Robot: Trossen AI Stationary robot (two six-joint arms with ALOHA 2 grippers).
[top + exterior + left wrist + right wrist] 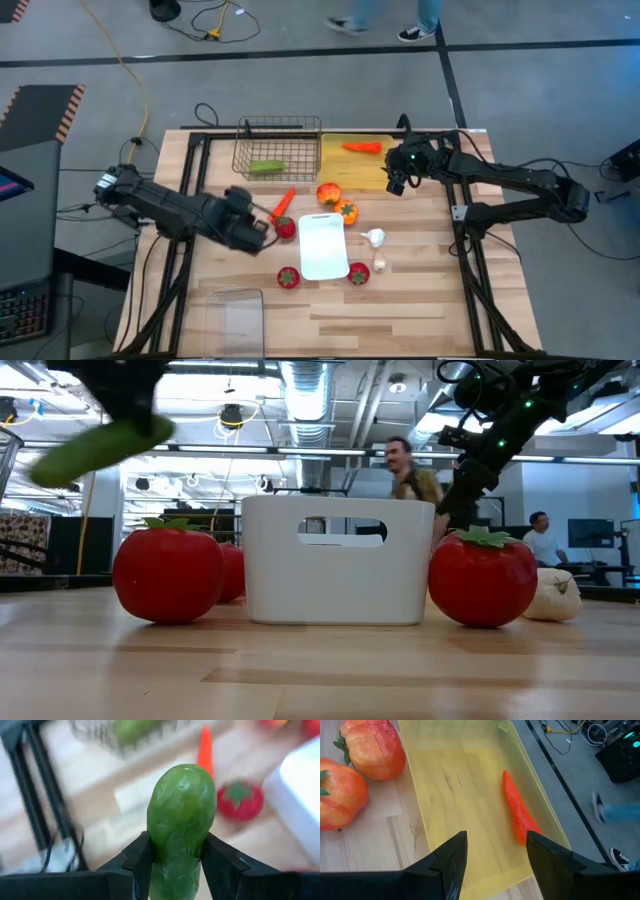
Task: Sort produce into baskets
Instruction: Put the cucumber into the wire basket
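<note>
Two tools: left tool [175, 865] pinches a cucumber [181, 820]; right tool [495, 855] spread above yellow tray [470, 785].

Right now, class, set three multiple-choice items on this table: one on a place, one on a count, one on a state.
1. Where does the carrot nearest the right claw lie?
A. wire basket
B. yellow tray
C. white tray

2. How many cucumbers lie in the wire basket?
A. none
B. one
C. three

3. What does the left claw hold?
A. a cucumber
B. a garlic bulb
C. nothing

Key: 1 B, the carrot rests inside the yellow tray. 2 B, one green piece lies there. 3 A, the fingers clamp it.
</note>
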